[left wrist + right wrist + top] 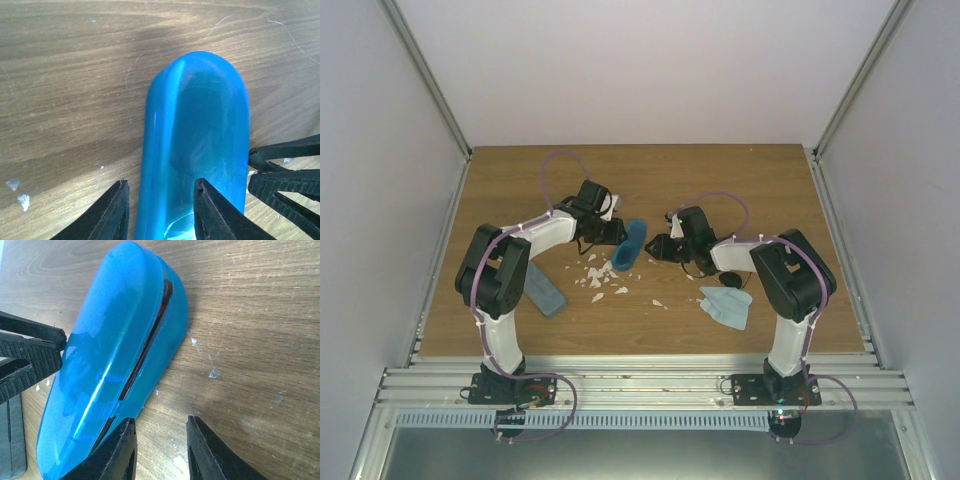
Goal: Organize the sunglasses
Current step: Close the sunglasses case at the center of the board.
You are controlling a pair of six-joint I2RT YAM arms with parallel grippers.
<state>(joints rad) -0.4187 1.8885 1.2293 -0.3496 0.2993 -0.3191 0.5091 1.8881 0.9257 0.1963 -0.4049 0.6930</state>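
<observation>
Wood table (770,190): one blue case (630,245); left hand (161,189) grip unclear; right hand (161,422) open.

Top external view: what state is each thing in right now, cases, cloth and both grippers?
bright blue oval case: on the table between the grippers, lid down, dark seam showing.
grey-blue rectangular case: lying flat, looks shut.
light blue cloth: loosely folded, lying flat.
left gripper: fingers apart astride the blue case's edge; grip cannot be told.
right gripper: open, fingers just short of the blue case, nothing between.
</observation>
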